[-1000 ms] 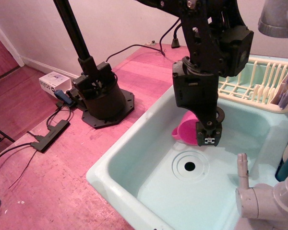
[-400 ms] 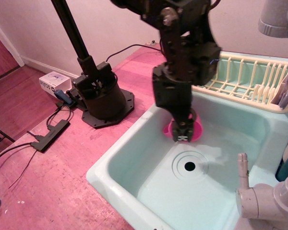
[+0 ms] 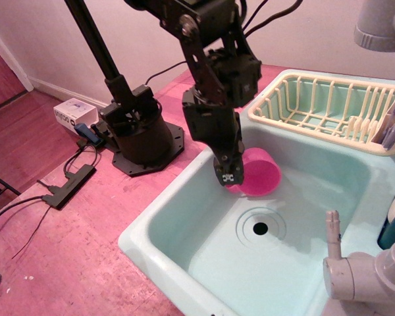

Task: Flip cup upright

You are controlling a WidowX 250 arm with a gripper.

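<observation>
One pink cup (image 3: 259,176) in sink (image 3: 184,217), claw (image 3: 229,176) alongside, box (image 3: 74,113) lettering unreadable

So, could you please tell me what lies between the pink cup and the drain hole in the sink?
Nothing: in the observation.image view only bare sink floor separates the cup from the drain hole.

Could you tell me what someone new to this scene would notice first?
Most likely the bright pink cup in the pale green sink, sitting just behind the drain. The black robot arm comes down from above, and its tool is at the cup's left edge. Behind the sink, on the right, is a cream dish rack.
</observation>
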